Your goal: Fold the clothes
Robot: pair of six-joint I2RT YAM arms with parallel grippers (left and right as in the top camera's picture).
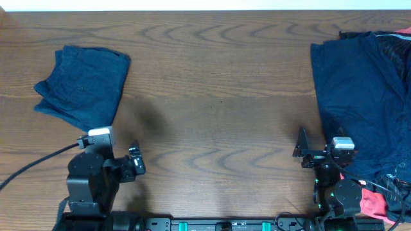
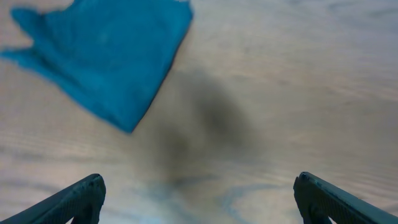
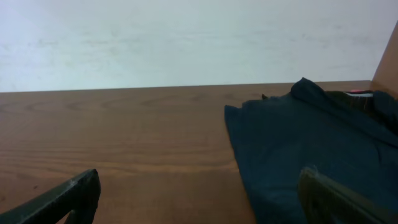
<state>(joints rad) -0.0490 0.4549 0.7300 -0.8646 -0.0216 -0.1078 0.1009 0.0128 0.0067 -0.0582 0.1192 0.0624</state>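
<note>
A folded navy garment (image 1: 83,86) lies at the far left of the table; it also shows in the left wrist view (image 2: 109,59). A pile of dark navy clothes (image 1: 363,96) covers the right side, with a coral-red piece (image 1: 372,204) at its front and a dark striped one (image 1: 398,48) at the back. The pile shows in the right wrist view (image 3: 298,143). My left gripper (image 1: 131,160) is open and empty, in front of the folded garment (image 2: 199,193). My right gripper (image 1: 302,151) is open and empty at the pile's left edge (image 3: 199,193).
The brown wooden table (image 1: 218,96) spreads between the two cloth heaps. A pale wall (image 3: 186,37) stands beyond the far edge. A black cable (image 1: 32,163) runs from the left arm toward the left edge.
</note>
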